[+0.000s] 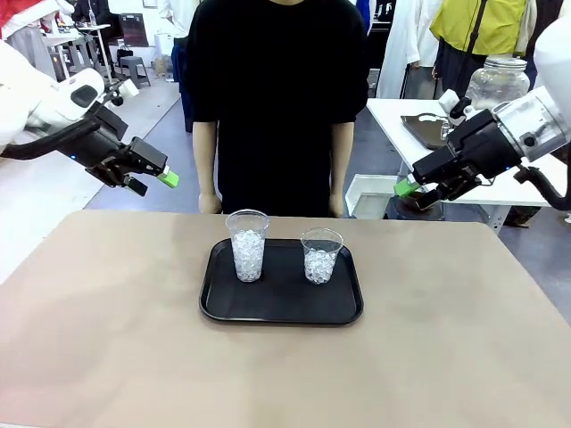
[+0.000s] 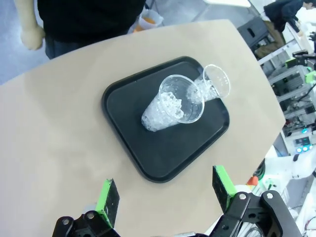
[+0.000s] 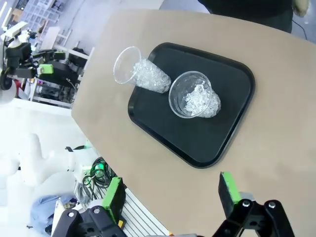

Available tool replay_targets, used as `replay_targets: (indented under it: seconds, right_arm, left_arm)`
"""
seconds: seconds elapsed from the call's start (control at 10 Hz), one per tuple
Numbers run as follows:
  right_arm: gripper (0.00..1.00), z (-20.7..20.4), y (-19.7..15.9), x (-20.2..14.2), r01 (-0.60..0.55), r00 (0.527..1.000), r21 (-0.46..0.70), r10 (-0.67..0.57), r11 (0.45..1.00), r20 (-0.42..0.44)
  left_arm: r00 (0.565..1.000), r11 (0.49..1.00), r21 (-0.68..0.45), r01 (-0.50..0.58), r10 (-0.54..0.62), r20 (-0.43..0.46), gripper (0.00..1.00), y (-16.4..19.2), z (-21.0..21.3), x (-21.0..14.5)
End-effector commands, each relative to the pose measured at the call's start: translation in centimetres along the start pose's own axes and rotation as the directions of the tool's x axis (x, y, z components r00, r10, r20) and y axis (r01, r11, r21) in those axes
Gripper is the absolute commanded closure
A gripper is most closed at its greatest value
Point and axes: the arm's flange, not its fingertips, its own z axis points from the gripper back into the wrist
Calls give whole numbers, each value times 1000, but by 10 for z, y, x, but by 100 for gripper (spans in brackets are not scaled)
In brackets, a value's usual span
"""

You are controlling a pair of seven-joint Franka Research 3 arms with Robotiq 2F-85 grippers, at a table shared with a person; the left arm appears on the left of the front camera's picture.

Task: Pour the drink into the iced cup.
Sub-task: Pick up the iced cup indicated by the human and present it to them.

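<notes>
1. progress: pouring looks not yet begun. the taller cup [image 1: 247,244] and the shorter cup [image 1: 321,255] both hold white ice cubes [image 1: 248,257] and i see no amber tint in either.
2. where the task's things are: both cups stand upright on the black tray [image 1: 268,308] in the middle of the tan table [image 1: 107,339]. they are close beside each other but apart. both are iced, so i cannot tell which one is meant.
3. the drink: a glass dispenser jar [image 1: 498,82] stands on the white table [image 1: 393,111] behind the right arm, well apart from the tray. whether it holds any drink i cannot tell from here.
4. tools: the left gripper [image 1: 153,181] hangs in the air off the far left corner of the table, its green-padded fingers spread and holding nothing. the right gripper [image 1: 417,193] hangs off the far right corner, also spread and empty.
5. what is left, as i judge it: the whole job, meaning getting the drink to a cup and filling it over the ice.
6. surroundings: a person [image 1: 268,89] in a black shirt stands right behind the tray at the far edge with arms down at the sides.
7. in the way: nothing lies between either gripper and the tray. the cups stand close, so a pour into one could splash the other, and light plastic cups may tip if nudged.
</notes>
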Motion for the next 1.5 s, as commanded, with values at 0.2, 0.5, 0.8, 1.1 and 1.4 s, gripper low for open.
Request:
replay_targets:
  seconds: [0.2, 0.5, 0.8, 1.1, 1.4]
  right_arm:
    - [0, -2, 0, 5, 93, 996, 54, -93, 994, -9]
    - [0, -3, -40, 22, 362, 932, 252, -352, 898, -85]
    - [0, -5, -69, 29, 461, 887, 374, -435, 805, -157]
    - [0, -7, -93, 31, 512, 845, 483, -518, 711, -134]
    - [0, -9, -112, 31, 535, 808, 555, -578, 637, -115]
  left_arm:
    - [1000, 1000, 2, -14, 14, 1, 0, 3, 1, -1]
    - [967, 943, -217, -253, 250, -41, 0, 52, 5, 14]
    - [938, 869, -355, -344, 333, -92, 0, 79, 0, 23]
    - [912, 790, -462, -403, 389, -129, 0, 100, -10, 23]
    - [893, 724, -534, -438, 418, -166, 0, 115, -18, 16]
